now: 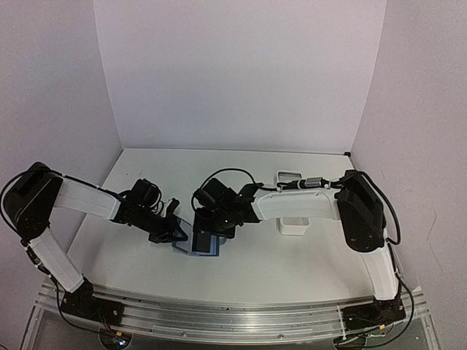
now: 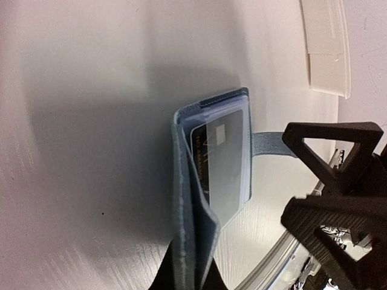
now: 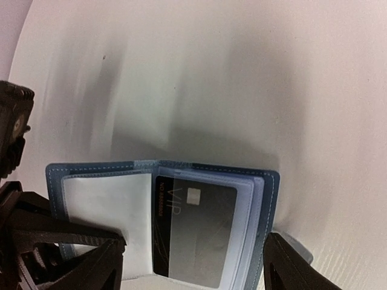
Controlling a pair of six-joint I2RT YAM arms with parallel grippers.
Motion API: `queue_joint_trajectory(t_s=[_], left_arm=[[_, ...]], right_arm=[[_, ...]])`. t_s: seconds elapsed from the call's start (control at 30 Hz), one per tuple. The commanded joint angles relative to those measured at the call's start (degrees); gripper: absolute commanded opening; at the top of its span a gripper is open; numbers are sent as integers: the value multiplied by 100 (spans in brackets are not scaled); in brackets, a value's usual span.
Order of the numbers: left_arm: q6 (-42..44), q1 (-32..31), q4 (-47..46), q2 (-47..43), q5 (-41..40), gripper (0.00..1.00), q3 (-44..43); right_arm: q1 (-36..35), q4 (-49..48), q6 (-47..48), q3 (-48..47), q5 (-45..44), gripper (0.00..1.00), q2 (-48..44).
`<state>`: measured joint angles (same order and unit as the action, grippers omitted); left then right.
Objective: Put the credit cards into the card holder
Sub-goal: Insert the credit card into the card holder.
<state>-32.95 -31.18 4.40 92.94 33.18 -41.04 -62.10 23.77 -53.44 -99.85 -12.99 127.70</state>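
Observation:
The blue card holder lies open on the table, its paler left flap spread out. A black credit card with a chip and "VIP" print sits inside a clear sleeve of the holder. My right gripper is open, its fingers standing either side of the card page without pinching it. My left gripper is shut on the holder's cover flap, holding it up on edge. In the top view both grippers meet at the holder near the table's front centre.
A long white tray lies to the right of the holder, partly under my right arm; its end shows in the left wrist view as the tray. The table's metal front rail runs in front of the holder.

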Motion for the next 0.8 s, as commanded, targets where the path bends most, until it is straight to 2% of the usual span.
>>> queue_joint_trajectory(t_s=[0.0, 0.13, 0.33, 0.53, 0.6, 0.63, 0.77], left_arm=[[9, -36, 187, -332, -22, 0, -231], [4, -49, 96, -374, 171, 0, -239], [67, -123, 58, -490, 467, 0, -485], [-16, -79, 418, -462, 100, 0, -514], [-53, -67, 413, -459, 58, 0, -473], [-61, -68, 402, -454, 52, 0, -455], [-47, -55, 384, -296, -191, 0, -317]], right_arm=[[-173, 1038, 285, -413, -553, 77, 411], [-224, 1068, 458, -778, -485, 83, 780], [-225, 1078, 480, -890, -595, 80, 936], [-224, 1086, 415, -463, -879, 56, 629], [-228, 1086, 414, -312, -923, 51, 492], [-224, 1086, 455, -298, -914, 53, 452], [-214, 1078, 783, -651, -644, 72, 418]])
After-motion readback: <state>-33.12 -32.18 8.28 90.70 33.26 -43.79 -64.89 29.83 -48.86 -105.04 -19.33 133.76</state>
